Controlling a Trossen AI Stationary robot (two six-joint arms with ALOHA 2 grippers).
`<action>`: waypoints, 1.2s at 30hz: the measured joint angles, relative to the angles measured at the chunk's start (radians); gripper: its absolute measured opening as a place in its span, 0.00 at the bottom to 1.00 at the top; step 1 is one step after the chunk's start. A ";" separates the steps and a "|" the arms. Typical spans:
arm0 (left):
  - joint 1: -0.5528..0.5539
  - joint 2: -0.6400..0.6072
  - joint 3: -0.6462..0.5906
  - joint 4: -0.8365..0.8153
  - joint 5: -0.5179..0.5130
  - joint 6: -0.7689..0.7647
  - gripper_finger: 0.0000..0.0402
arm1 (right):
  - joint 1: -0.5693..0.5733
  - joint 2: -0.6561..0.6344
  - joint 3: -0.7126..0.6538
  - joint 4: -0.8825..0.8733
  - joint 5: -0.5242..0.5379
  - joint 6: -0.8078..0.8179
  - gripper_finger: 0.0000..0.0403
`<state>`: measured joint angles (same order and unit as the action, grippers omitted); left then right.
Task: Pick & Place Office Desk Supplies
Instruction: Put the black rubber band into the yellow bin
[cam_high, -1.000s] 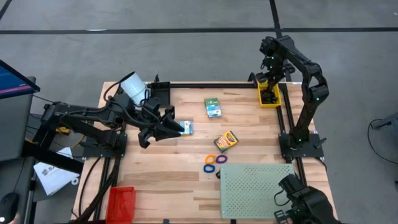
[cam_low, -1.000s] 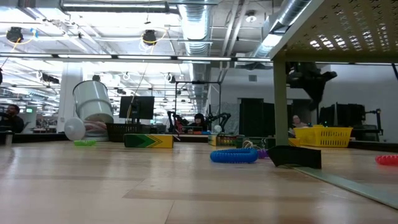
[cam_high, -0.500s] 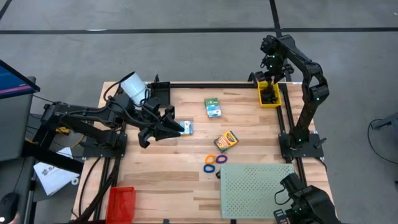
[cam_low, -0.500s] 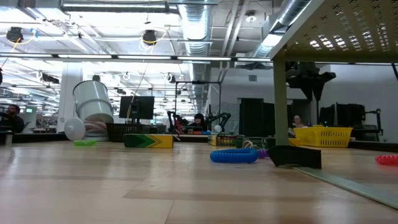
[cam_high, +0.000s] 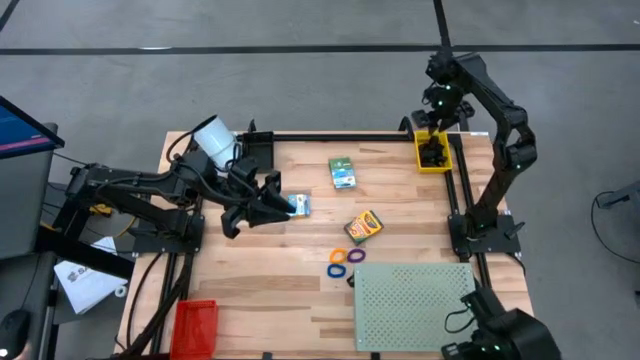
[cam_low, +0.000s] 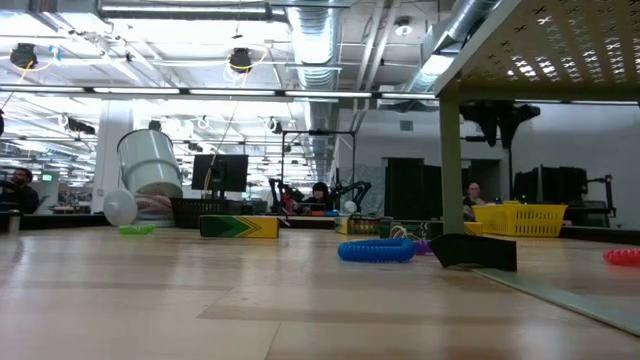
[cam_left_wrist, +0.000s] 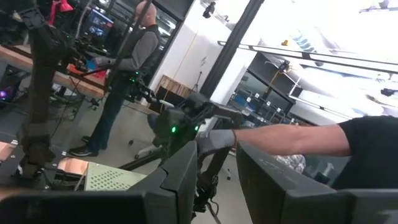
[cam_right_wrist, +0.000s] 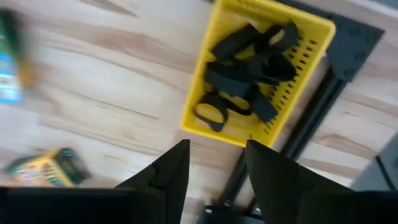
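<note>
Above the far right corner of the wooden table (cam_high: 250, 270), the right gripper (cam_high: 437, 112) hangs over a small yellow perforated plastic basket (cam_right_wrist: 298, 68) that holds a heap of black clips (cam_right_wrist: 245, 68); its jaws are spread with nothing between them. Across the table, the left gripper (cam_high: 288, 205) is raised high at the left-centre, its jaws part open and empty above a small blue and green box (cam_high: 299, 206) on the table. Another small green box (cam_high: 343, 172) lies near the middle toward the far edge, well apart from both arms. Nearer the front, a yellow-orange crayon box (cam_high: 364, 226) sits tilted, and just in front of it thin orange, purple and blue rings (cam_high: 345, 260) cluster beside the corner of a large pale green perforated board (cam_high: 415, 305). A white cylinder (cam_high: 212, 135) stands at the far left corner, and a red plastic bin (cam_high: 195, 325) hangs at the front left edge.
</note>
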<state>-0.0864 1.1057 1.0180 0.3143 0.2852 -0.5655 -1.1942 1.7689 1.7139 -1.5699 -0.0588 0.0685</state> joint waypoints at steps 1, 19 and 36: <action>0.000 0.000 0.000 -0.003 0.003 0.000 0.27 | 0.001 -0.015 0.010 0.003 -0.021 0.003 0.38; -0.167 0.116 -0.001 -0.739 -0.143 0.241 0.27 | 0.330 -0.380 0.213 0.620 -0.577 0.361 0.38; -0.445 0.574 0.000 -0.270 -0.601 0.229 0.51 | 0.691 -0.556 0.225 0.924 -0.444 0.508 0.38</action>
<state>-0.5315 1.6795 1.0176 0.0439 -0.3153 -0.3366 -0.5036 1.2132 1.9392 -0.6460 -0.5025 0.5767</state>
